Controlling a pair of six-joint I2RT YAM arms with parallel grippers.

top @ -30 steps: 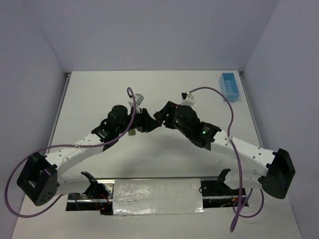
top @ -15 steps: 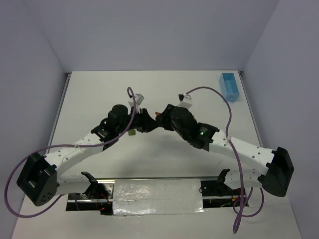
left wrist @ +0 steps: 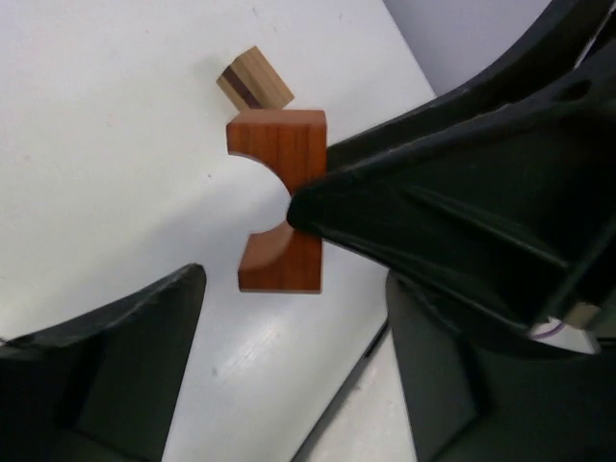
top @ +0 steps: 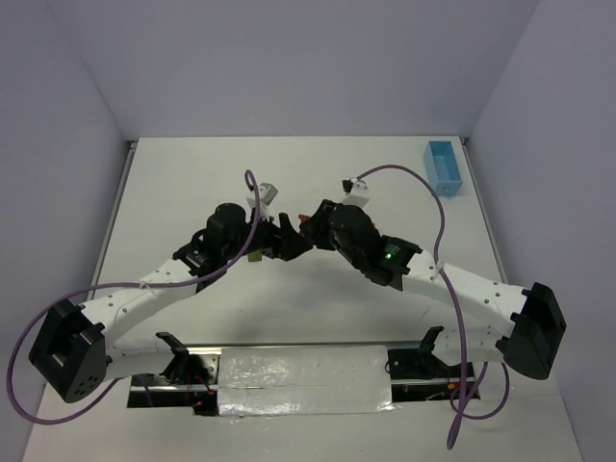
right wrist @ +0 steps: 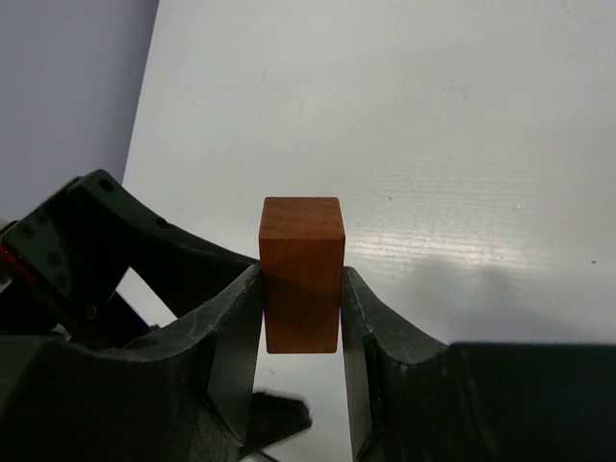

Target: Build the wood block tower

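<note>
Two black two-finger grippers meet nose to nose over the middle of the white matte tabletop [top: 192, 183]. The right gripper [right wrist: 301, 298] is clamped on a reddish-orange arch-shaped wooden block [left wrist: 281, 207]. In the right wrist view its smooth black plastic fingers [right wrist: 234, 332] press flat against two opposite faces of the piece. From there the piece shows as a plain squared end with fine lengthwise grain.

The left wrist view gives the arch in profile: two square legs joined by a bar, with a half-round cut-out turned away from the finger that covers its other side. Its surface is satin-smooth and its edges are crisp. It does not touch the table.

The left gripper [left wrist: 294, 322] has its jaws apart. Its two blunt dark fingers [left wrist: 115, 375] flank the space beneath the arch and grip nothing.

Near the arch, on the side away from the left wrist camera, a small tan wooden block with a dark brown stripe [left wrist: 253, 79] lies tilted on the table. The top view shows a small olive-tan wooden piece [top: 255, 257] on the table just beside the left arm. Whether that is the striped block cannot be told.

A light blue rectangular box [top: 444, 166] sits at the far right of the table, well apart from both grippers.
</note>
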